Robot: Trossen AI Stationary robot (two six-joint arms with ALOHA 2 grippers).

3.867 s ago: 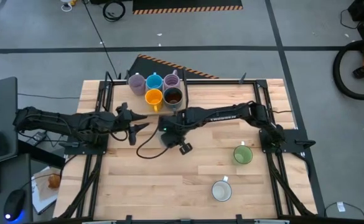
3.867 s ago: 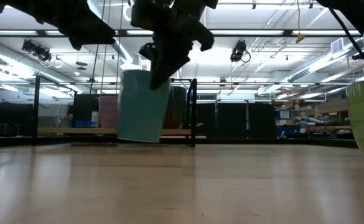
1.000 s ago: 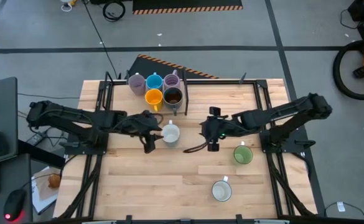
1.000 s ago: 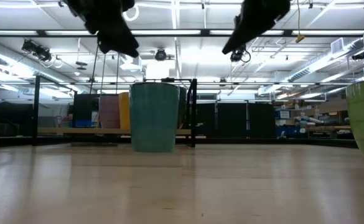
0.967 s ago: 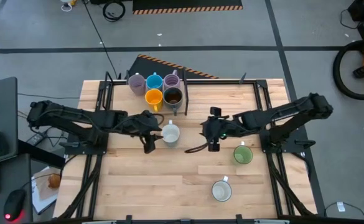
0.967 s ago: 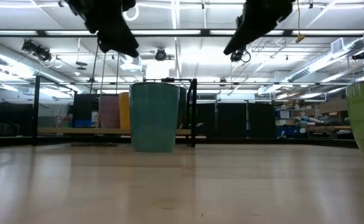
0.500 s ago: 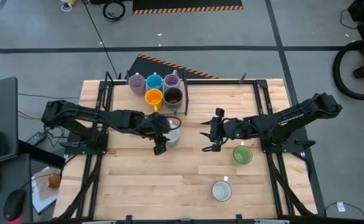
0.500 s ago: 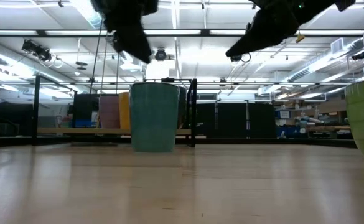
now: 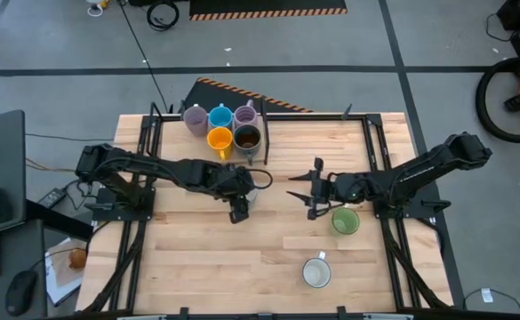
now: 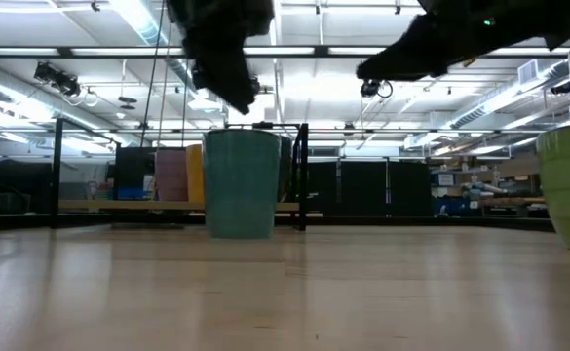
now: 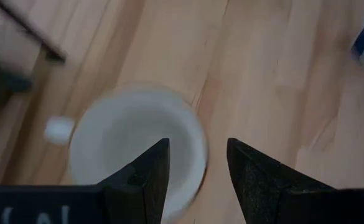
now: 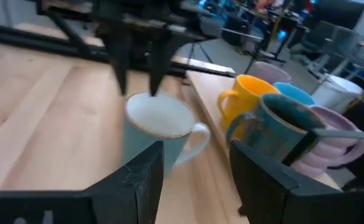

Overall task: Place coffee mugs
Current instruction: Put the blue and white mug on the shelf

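Observation:
A pale blue-white coffee mug stands upright on its base in the middle of the table. My left gripper hangs open just above it, fingers pointing down, with the mug's rim below the gap and its handle off to one side. My right gripper is open and holds nothing, level with the table to the right of that mug. A green mug and a white mug stand on the near right. Orange, dark brown, blue and two lilac mugs stand clustered at the far edge.
A black metal frame stands beside the mug cluster at the far edge. Dark rails run along the table's left and right sides. Bare wood lies at the near left and the centre front.
My left gripper has moved toward the table's right edge until it stands over the pale mug. My right gripper has drawn back toward the right edge, away from that mug. The mug hung tilted in the air before and now stands upright on the table.

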